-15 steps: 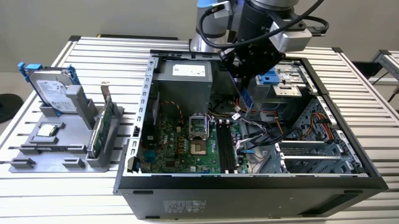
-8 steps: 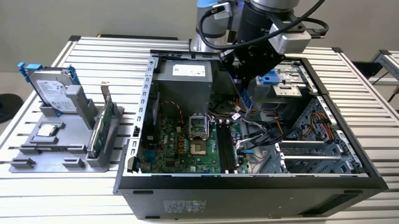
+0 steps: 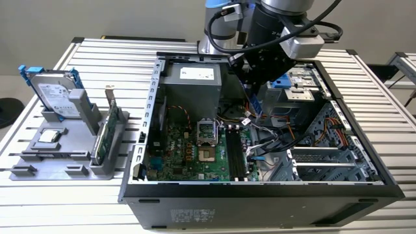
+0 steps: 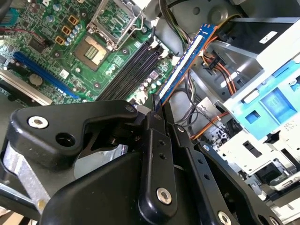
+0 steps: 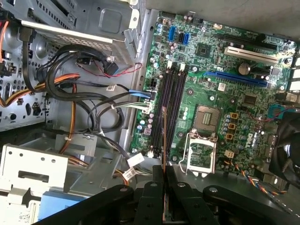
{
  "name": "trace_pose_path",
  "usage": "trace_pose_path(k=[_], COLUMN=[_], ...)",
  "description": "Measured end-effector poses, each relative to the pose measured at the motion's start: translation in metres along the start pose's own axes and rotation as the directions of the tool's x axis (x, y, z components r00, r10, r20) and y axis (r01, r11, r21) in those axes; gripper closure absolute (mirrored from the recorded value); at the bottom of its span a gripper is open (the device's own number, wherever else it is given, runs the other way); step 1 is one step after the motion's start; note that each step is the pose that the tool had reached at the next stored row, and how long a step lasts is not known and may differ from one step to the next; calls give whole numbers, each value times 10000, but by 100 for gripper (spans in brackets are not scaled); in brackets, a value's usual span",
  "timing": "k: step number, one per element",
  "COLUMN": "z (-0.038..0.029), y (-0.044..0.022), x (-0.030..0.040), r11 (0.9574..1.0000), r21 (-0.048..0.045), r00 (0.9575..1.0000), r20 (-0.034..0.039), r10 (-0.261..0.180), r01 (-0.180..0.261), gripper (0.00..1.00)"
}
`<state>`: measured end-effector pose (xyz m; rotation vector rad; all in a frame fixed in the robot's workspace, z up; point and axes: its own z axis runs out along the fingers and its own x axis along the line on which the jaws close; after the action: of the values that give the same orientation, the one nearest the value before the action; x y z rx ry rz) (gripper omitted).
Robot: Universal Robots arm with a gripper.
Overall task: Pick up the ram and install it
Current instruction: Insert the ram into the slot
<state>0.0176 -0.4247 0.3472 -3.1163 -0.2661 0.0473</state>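
Note:
My gripper [image 3: 252,84] is shut on the ram [image 3: 255,103], a thin bluish stick that hangs edge-down inside the open computer case. In the second wrist view the ram [image 4: 187,58] reaches out from between the black fingers [image 4: 159,140] over the cables. The first wrist view shows the ram [image 5: 164,136] edge-on, held in the gripper [image 5: 164,171] above the black memory slots [image 5: 169,108]. The slots [image 3: 235,152] lie on the green motherboard [image 3: 188,151]; the ram hangs above and behind them in the exterior view, apart from them.
The black case wall [image 3: 260,195] rings the motherboard. Cables [image 3: 273,134] and metal drive bays [image 3: 325,161] crowd the exterior view's right of the slots. On the exterior view's left, a grey stand [image 3: 58,161] holds a hard drive [image 3: 55,95] and a green card [image 3: 107,129].

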Motion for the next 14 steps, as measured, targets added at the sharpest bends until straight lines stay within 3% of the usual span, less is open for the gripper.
trace_pose_path(k=[14], z=[31], y=[9], x=[4], r11=[9998], r21=[8], r00=[9998], r20=[54], r10=[180], r01=[-180], gripper=[100])
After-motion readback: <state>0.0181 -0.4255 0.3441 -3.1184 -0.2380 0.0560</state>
